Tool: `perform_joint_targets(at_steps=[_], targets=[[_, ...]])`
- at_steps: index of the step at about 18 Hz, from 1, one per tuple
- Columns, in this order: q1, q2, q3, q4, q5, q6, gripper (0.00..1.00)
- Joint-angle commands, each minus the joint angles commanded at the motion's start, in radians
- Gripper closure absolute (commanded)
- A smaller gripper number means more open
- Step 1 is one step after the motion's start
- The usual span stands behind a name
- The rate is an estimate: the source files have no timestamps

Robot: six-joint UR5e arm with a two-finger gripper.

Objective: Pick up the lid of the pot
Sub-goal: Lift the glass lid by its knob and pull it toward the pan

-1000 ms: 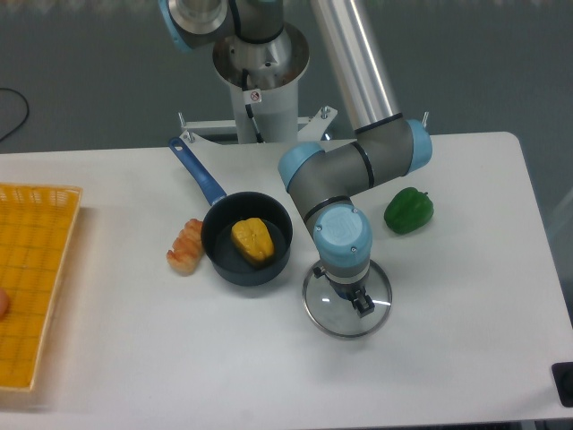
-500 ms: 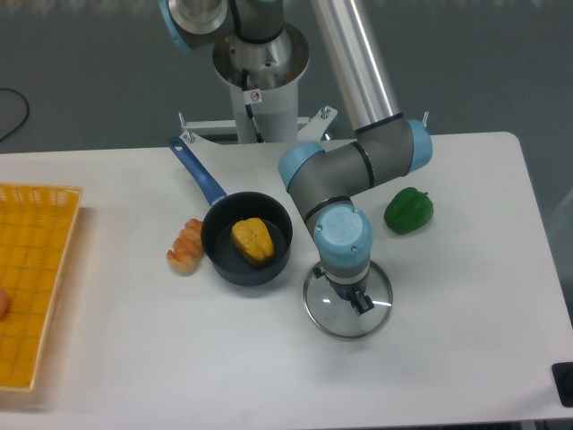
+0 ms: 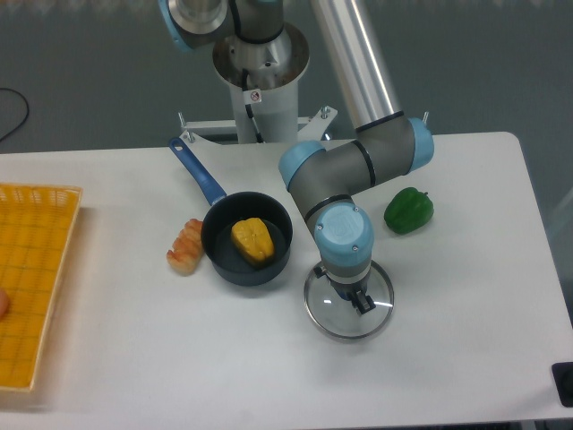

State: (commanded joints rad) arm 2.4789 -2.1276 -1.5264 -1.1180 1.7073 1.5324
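Observation:
The gripper (image 3: 344,291) points down over the middle of the pot lid (image 3: 345,321), its fingers shut on the knob. The round, clear lid has a thin metal rim and lies right of the black pan. The wrist and gripper body hide the lid's upper middle and most of the knob. Whether the rim touches the table cannot be told.
A black pan (image 3: 219,255) with a blue handle holds a yellow object (image 3: 253,240). Left of it lies a brown, lumpy item (image 3: 186,248); a green pepper (image 3: 409,210) lies right of the arm. An orange crate (image 3: 36,287) stands far left.
The lid has shifted very slightly right and down in the view, along with the gripper. The arm has moved only a little; the other objects have stayed put.

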Motion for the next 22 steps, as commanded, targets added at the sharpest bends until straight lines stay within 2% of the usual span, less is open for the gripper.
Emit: perform_joint_targets(at_steps=[2,6,9,14,22], targets=[[-0.002,0.006,0.022,-0.054,-0.003,0.0,0.35],[-0.006,0.049,0.038,-0.112,-0.072,-0.005,0.35],[-0.008,0.063,0.057,-0.167,-0.081,-0.003,0.35],[-0.028,0.098,0.052,-0.177,-0.086,0.002,0.35],[-0.037,0.106,0.052,-0.189,-0.081,0.002,0.35]])
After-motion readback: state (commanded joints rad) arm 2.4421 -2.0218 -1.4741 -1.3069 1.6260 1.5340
